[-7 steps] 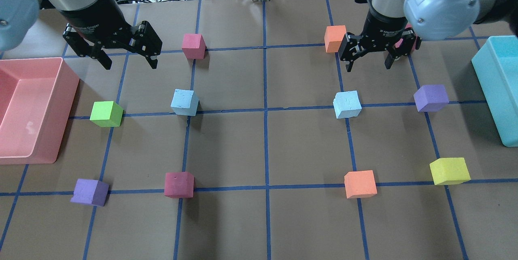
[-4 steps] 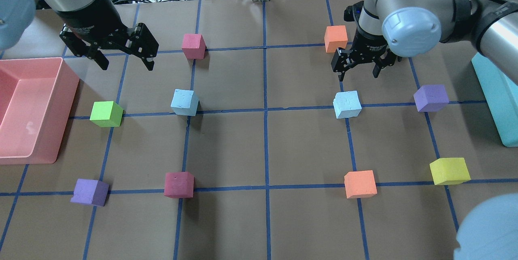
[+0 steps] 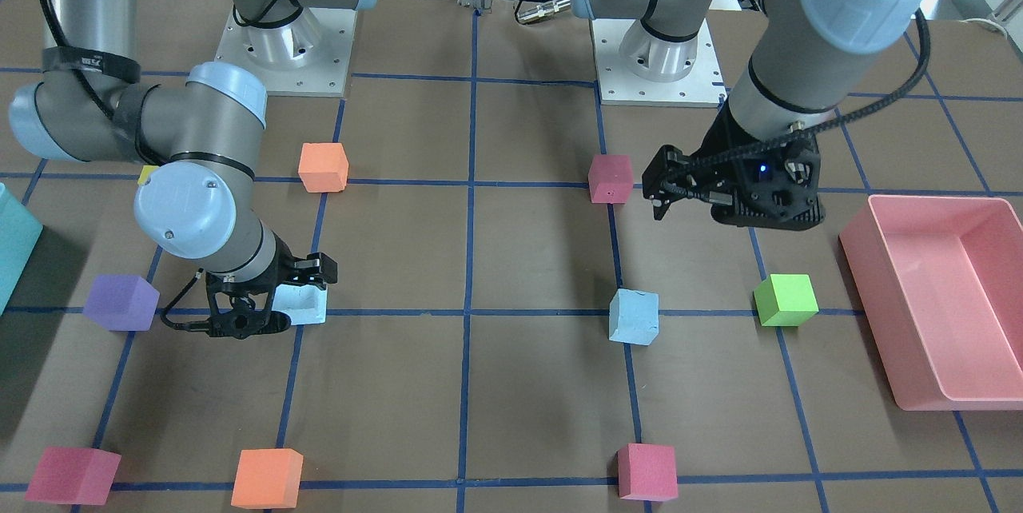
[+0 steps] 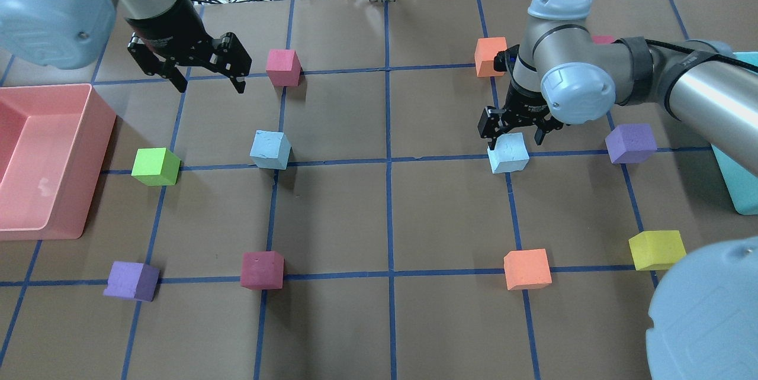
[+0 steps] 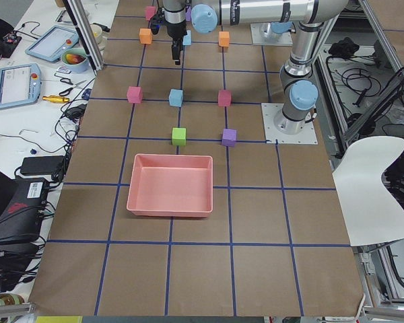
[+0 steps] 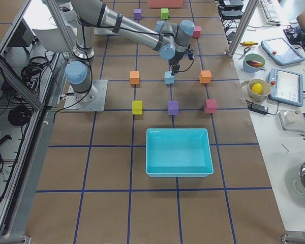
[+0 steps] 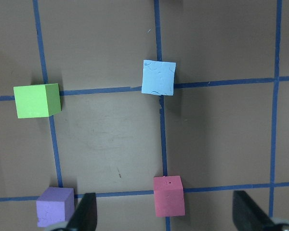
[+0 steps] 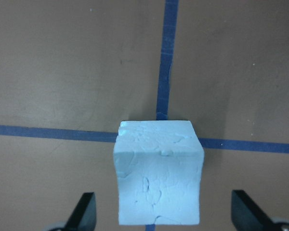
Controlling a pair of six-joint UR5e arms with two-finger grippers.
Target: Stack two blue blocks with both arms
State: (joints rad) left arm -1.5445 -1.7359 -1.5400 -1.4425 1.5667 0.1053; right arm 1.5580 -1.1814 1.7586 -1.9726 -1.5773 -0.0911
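Two pale blue blocks lie on the brown table. The left blue block (image 4: pixel 270 150) stands free; it also shows in the left wrist view (image 7: pixel 158 77). My left gripper (image 4: pixel 209 85) is open and empty, held high, on the near side of that block. The right blue block (image 4: pixel 508 153) sits on a tape crossing. My right gripper (image 4: pixel 514 138) is open, low over this block, with a finger on either side of it. The right wrist view shows the block (image 8: pixel 159 178) between the spread fingers (image 8: pixel 84 211), not touched.
A pink bin (image 4: pixel 59 226) stands at the left edge, a teal bin (image 4: pixel 734 131) at the right edge. Other cubes: green (image 4: pixel 156 166), pink (image 4: pixel 283 67), orange (image 4: pixel 490 55), pink, purple (image 4: pixel 630 142), yellow (image 4: pixel 657 250), orange (image 4: pixel 527 269), maroon (image 4: pixel 262 269), purple (image 4: pixel 131 280).
My right gripper has come down over the right blue block. My left gripper has shifted down and forward. Both stay open.
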